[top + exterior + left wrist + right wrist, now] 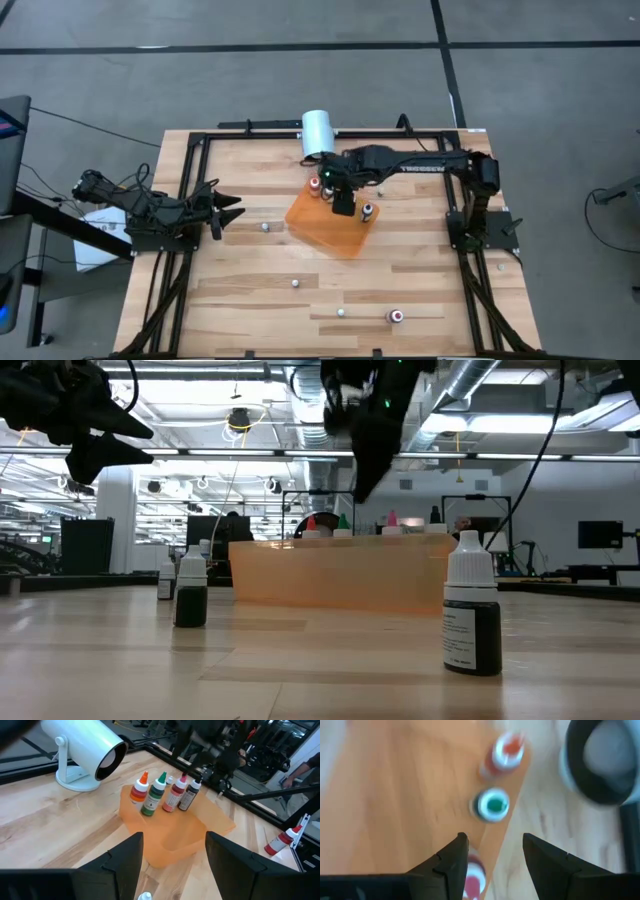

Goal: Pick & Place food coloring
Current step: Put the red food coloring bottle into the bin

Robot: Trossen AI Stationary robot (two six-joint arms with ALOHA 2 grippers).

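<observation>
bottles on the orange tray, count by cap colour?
red-cap bottle: 1
green-cap bottle: 1
pink-cap bottle: 1
dark-cap bottle: 1
Total: 4 on the orange tray

A row of four bottles [162, 794] stands on the sheet [176, 832] at its edge nearest the cylinder [82, 752], which lies just beyond that edge. The right gripper [343, 207] hangs above the sheet; the left gripper [232, 215] sits well apart, beside a loose bottle [265, 227] on the table [420, 280]
</observation>
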